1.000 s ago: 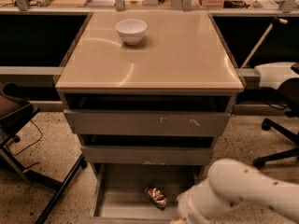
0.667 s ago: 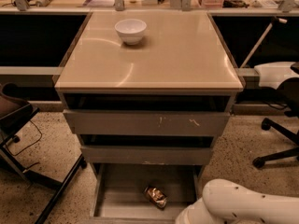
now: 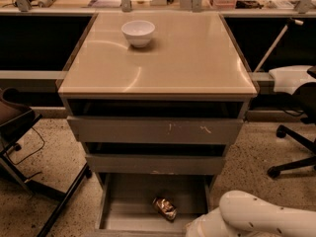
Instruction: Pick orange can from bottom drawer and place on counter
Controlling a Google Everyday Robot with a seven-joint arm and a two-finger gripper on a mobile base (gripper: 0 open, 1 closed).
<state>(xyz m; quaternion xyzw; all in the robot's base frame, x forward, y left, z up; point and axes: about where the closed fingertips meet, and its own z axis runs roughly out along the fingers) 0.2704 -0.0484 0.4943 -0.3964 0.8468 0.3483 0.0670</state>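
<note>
The orange can (image 3: 165, 208) lies on its side on the grey floor of the open bottom drawer (image 3: 129, 214), a little right of the middle. The beige counter (image 3: 168, 58) tops the drawer cabinet above it. Only my white arm (image 3: 256, 218) shows, at the bottom right corner beside the drawer's right wall. The gripper itself is below the picture's edge and out of view.
A white bowl (image 3: 138, 32) stands on the counter at the back left. The scratched grey drawer front (image 3: 155, 130) and another drawer (image 3: 153, 164) jut out above the bottom drawer. A dark chair (image 3: 15, 127) is at the left, an office chair base (image 3: 291, 152) at the right.
My arm has dropped lower and to the right in the picture, so less of it shows. The can and the drawers have not moved.
</note>
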